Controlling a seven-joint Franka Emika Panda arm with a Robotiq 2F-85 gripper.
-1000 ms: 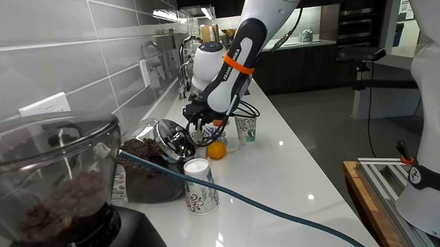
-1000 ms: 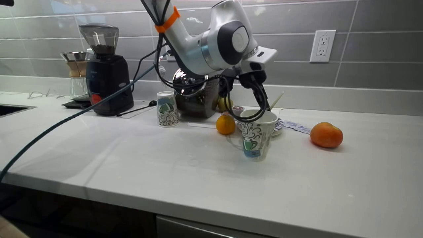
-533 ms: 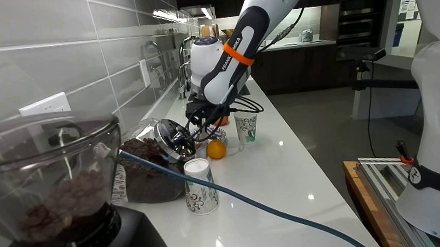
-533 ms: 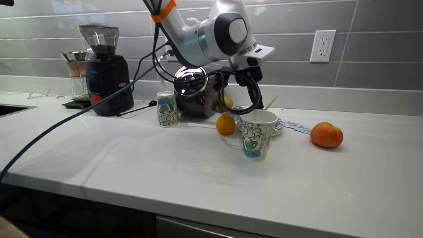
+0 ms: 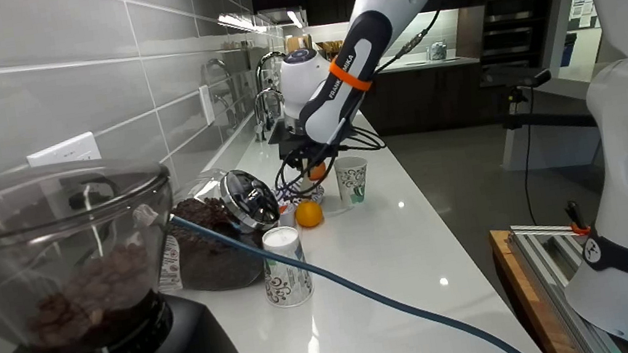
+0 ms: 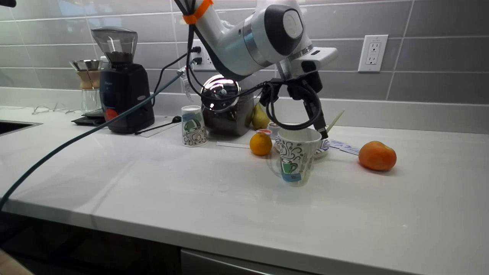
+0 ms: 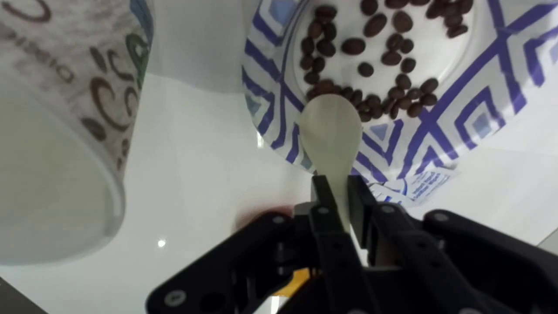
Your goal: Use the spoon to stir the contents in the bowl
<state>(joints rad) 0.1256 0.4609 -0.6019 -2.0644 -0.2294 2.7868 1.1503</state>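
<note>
Pinching a pale spoon [image 7: 332, 126] by its handle, the gripper [image 7: 340, 185] sits at six o'clock in the wrist view, its two black fingers [image 7: 323, 196] clamped on either side. The spoon's head points toward twelve, over the near rim of a purple-patterned paper bowl [image 7: 462, 109]; whether it touches the dark beans [image 7: 353, 46] inside is unclear. An upright paper cup [image 7: 115, 96] stands at nine o'clock. In an exterior view, an orange fruit [image 6: 260, 144] lies toward ten o'clock from it, with a coffee grinder [image 6: 124, 93] farther off.
</note>
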